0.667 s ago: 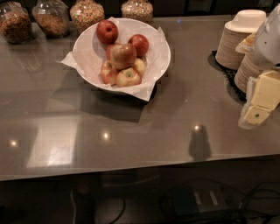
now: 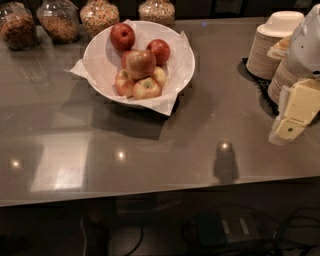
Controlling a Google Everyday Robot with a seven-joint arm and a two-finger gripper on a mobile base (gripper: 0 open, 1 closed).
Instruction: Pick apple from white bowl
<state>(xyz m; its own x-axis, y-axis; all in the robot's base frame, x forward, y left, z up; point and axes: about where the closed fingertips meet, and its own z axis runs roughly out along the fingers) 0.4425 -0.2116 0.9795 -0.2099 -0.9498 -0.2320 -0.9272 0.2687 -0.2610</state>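
The white bowl (image 2: pixel 102 57), lined with crinkled white paper, stands on the grey counter at the back left of centre. The apple (image 2: pixel 140 62), the largest one, mottled red with a yellow-green patch, lies on top of the pile in the middle of the bowl. Two dark red apples (image 2: pixel 122 36) and several smaller yellowish apples (image 2: pixel 146 88) lie around it. My gripper (image 2: pixel 286 131), cream-coloured, hangs at the right edge of the view above the counter, far to the right of the bowl and apart from it. It holds nothing that I can see.
Stacks of beige paper bowls (image 2: pixel 272 45) stand at the back right, just behind my gripper and the white arm (image 2: pixel 310 45). Several glass jars of grains (image 2: pixel 99 15) line the back edge behind the white bowl. The counter's front edge (image 2: pixel 160 197) runs across the lower view.
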